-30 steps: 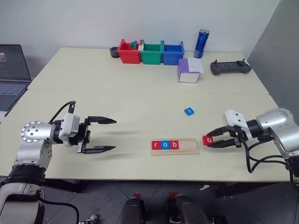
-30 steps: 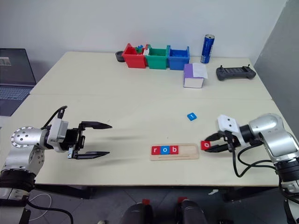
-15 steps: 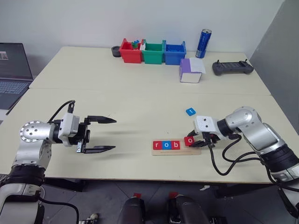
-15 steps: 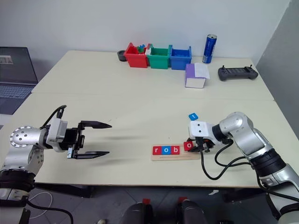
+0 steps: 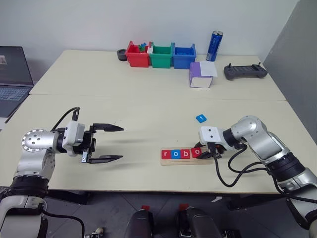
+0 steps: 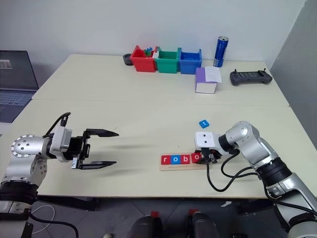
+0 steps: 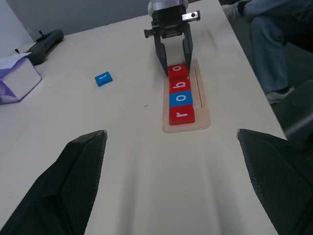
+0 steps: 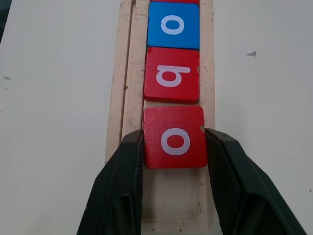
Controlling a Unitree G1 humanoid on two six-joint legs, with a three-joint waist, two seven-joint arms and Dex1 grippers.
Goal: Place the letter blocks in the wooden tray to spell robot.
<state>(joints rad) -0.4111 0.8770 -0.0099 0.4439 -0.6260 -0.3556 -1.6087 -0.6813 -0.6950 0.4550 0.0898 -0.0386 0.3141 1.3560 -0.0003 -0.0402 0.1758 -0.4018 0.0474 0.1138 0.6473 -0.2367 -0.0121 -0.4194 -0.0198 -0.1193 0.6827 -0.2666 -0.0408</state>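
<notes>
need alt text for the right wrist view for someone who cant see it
The right end effector grips a red "o" block by its sides, over the wooden tray next to a red "b" block. Beyond the "b" sits a blue "o" block, all in one row on a pale table.

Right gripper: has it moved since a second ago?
Yes. The right gripper, shut on the red o block, has swung left onto the wooden tray.
</notes>
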